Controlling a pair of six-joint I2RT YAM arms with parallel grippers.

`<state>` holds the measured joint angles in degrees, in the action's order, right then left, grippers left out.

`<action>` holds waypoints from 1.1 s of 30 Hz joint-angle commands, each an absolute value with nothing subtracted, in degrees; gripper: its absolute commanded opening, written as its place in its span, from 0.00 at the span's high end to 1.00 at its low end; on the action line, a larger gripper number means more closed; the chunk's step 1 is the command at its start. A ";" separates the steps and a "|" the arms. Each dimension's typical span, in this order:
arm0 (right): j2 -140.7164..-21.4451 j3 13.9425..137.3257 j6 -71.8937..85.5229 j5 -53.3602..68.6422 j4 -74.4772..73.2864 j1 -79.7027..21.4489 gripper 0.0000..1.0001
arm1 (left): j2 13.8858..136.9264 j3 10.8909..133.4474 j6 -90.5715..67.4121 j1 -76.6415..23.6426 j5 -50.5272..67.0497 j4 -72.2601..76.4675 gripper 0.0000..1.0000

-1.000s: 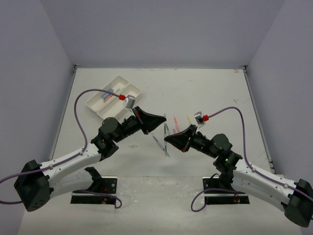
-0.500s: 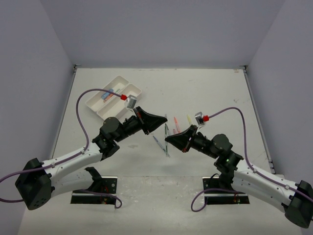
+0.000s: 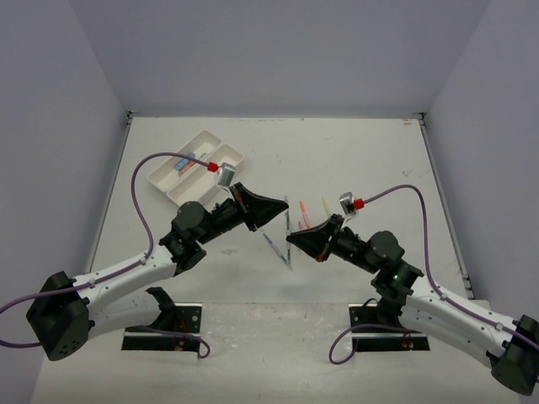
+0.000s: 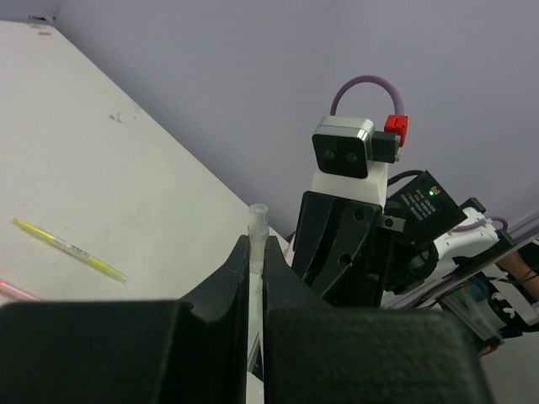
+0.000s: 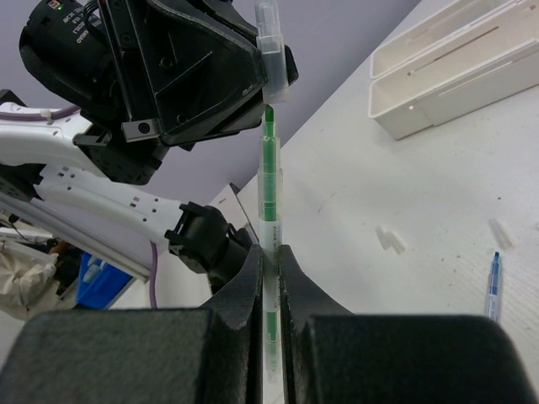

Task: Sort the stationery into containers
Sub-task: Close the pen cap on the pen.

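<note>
My right gripper (image 3: 291, 238) (image 5: 269, 252) is shut on a clear-bodied green pen (image 5: 269, 198), held upright. My left gripper (image 3: 280, 210) (image 4: 257, 244) is shut on a clear pen cap (image 4: 258, 220) (image 5: 271, 46). The cap sits right at the pen's green tip, and I cannot tell whether they touch. The two white containers (image 3: 198, 164) (image 5: 455, 76) lie side by side at the back left, with a blue and a pink item inside. On the table are a yellow pen (image 3: 325, 204) (image 4: 72, 248), a pink pen (image 3: 305, 212) and blue-grey pens (image 3: 271, 244) (image 5: 493, 286).
Two small clear caps (image 5: 389, 240) lie loose on the table near the blue pen. Both arms meet above the middle of the table, close to each other. Purple walls close in the back and both sides.
The right arm has shifted slightly to the right with the green pen. The left arm has hardly moved.
</note>
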<state>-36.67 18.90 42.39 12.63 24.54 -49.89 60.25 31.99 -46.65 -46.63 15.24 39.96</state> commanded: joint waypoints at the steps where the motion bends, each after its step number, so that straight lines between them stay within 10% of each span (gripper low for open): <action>1: -36.38 21.96 41.14 10.28 24.53 -50.27 1.00 | 60.73 31.03 -47.89 -46.67 17.30 44.72 1.00; 33: -38.08 35.63 25.35 4.55 15.29 -49.29 1.00 | 59.04 30.74 -45.60 -46.65 24.87 35.35 1.00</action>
<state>-38.19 29.21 30.25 9.74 10.18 -50.24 59.86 30.39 -47.49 -46.17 19.91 42.18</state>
